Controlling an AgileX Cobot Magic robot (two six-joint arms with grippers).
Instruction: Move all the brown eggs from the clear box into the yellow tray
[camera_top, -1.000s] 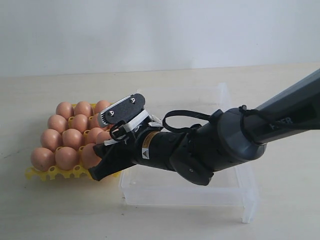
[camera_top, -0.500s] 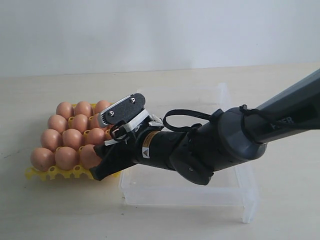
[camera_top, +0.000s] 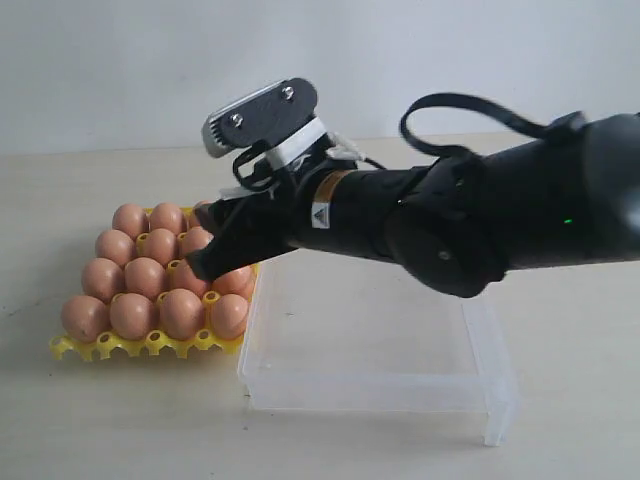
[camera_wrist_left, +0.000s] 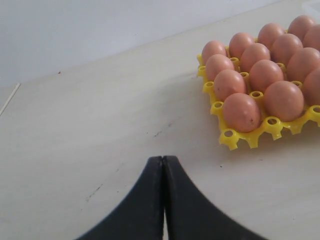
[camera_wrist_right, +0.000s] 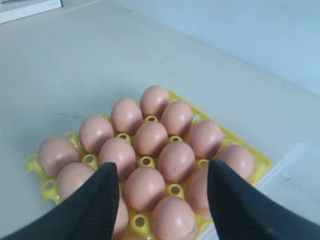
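Observation:
The yellow tray (camera_top: 75, 350) lies on the table at the left, its cups filled with brown eggs (camera_top: 145, 275). My right gripper (camera_top: 215, 255) hangs above the tray's right side, open, with nothing between its fingers. In the right wrist view its dark fingers straddle empty air over the brown eggs (camera_wrist_right: 145, 187) in the yellow tray (camera_wrist_right: 35, 165). The clear box (camera_top: 370, 350) stands right of the tray and I see no egg in it. My left gripper (camera_wrist_left: 163, 159) is shut over bare table, apart from the yellow tray (camera_wrist_left: 235, 140) and its brown eggs (camera_wrist_left: 260, 75).
The right arm's dark body (camera_top: 450, 220) stretches over the clear box from the right. A corner of the clear box (camera_wrist_right: 300, 170) shows beside the tray. Pale table surface (camera_wrist_left: 100, 125) lies around the left gripper.
My right gripper has risen from the tray's front right corner and drawn back a little. An egg now shows in the front right cup where the fingers were.

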